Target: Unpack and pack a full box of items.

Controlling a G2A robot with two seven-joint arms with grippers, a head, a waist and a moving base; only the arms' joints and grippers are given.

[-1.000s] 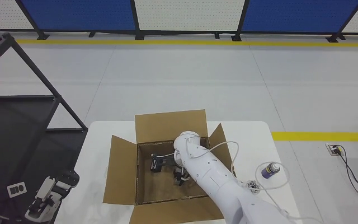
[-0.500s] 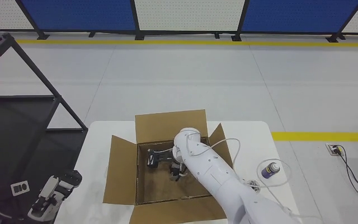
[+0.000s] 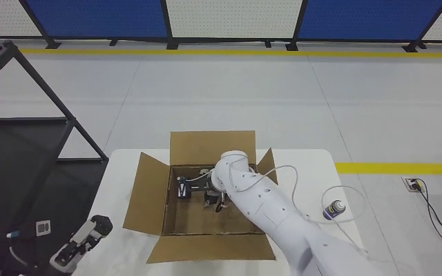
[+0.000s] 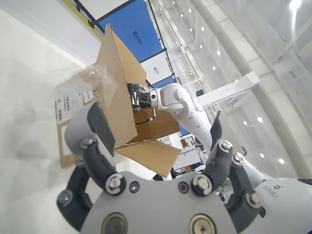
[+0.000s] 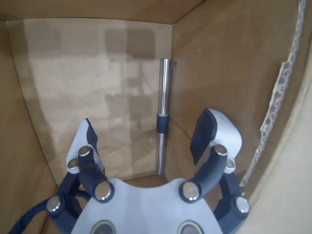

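Note:
The open cardboard box [image 3: 207, 146] stands in the middle of the white table [image 3: 304, 165]. My right arm is bent down into it, with the right gripper [image 3: 183, 188] near the middle of the box, toward its far wall. From inside, the right gripper [image 5: 147, 122] is open and holds nothing. Just beyond it a shiny metal rod [image 5: 163, 86] with a black band lies on the box floor against a side wall. My left gripper [image 4: 158, 127] is open and empty, low beside the table's near left corner [image 3: 65, 259], facing the box [image 4: 121, 93].
A spray can [image 3: 336, 209] stands on the table to the right of the box. Crumpled clear plastic [image 4: 92, 76] lies against the box's outer side. A black cart [image 3: 34, 159] is to the left of the table.
The right gripper has moved inside the box toward its far left. The box has shifted slightly and its flaps have splayed. The left gripper has drifted a little to the right.

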